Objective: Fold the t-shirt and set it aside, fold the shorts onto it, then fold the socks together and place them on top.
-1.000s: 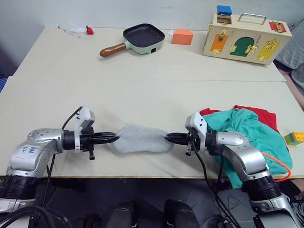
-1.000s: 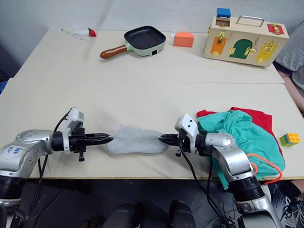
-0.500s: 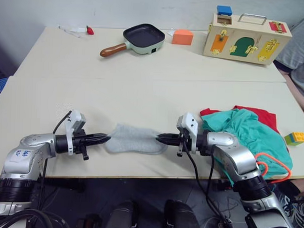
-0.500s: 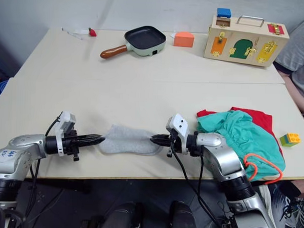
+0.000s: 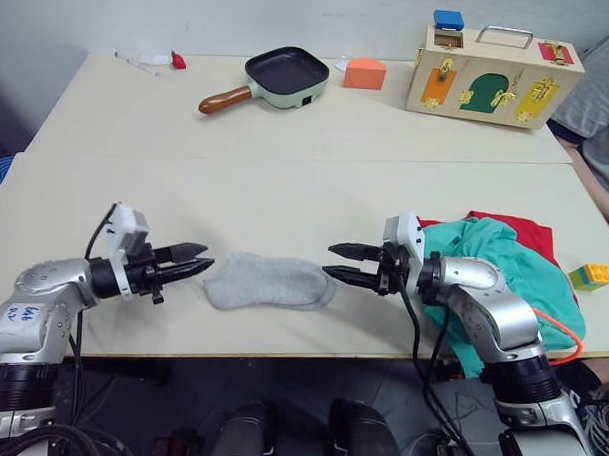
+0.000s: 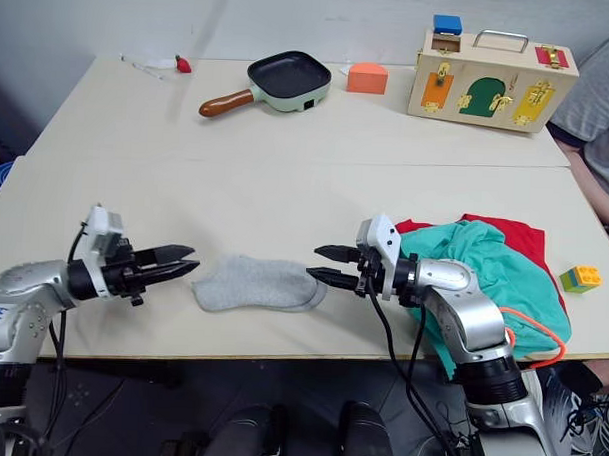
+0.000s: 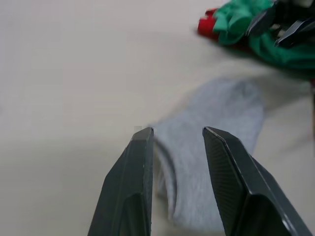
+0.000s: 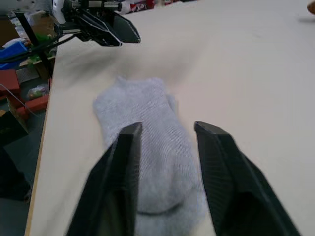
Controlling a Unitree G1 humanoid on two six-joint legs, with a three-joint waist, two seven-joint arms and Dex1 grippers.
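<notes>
The light grey socks [image 5: 269,281] lie flat near the table's front edge, between my two grippers. My left gripper [image 5: 196,260] is open, just off the socks' left end and not touching them. At the socks' right end my right gripper [image 5: 337,263] is open too, its fingers apart a little above the cloth. The teal shorts [image 5: 503,267] are piled loosely at the front right, with an orange drawstring [image 5: 564,331] hanging over the edge. The red t-shirt [image 5: 522,232] lies under them, only partly showing. In the left wrist view the socks [image 7: 216,132] lie just ahead of the fingers [image 7: 140,162].
At the back of the table [image 5: 287,167] stand a black pan with a wooden handle [image 5: 274,77], an orange block [image 5: 365,73] and a wooden latch box [image 5: 498,73]. A yellow-and-blue toy brick [image 5: 592,275] sits right of the clothes. A person sits at the far right edge [image 5: 607,108].
Both grippers have let go of the socks and opened, each backing off a little. The socks now lie slack on the table.
</notes>
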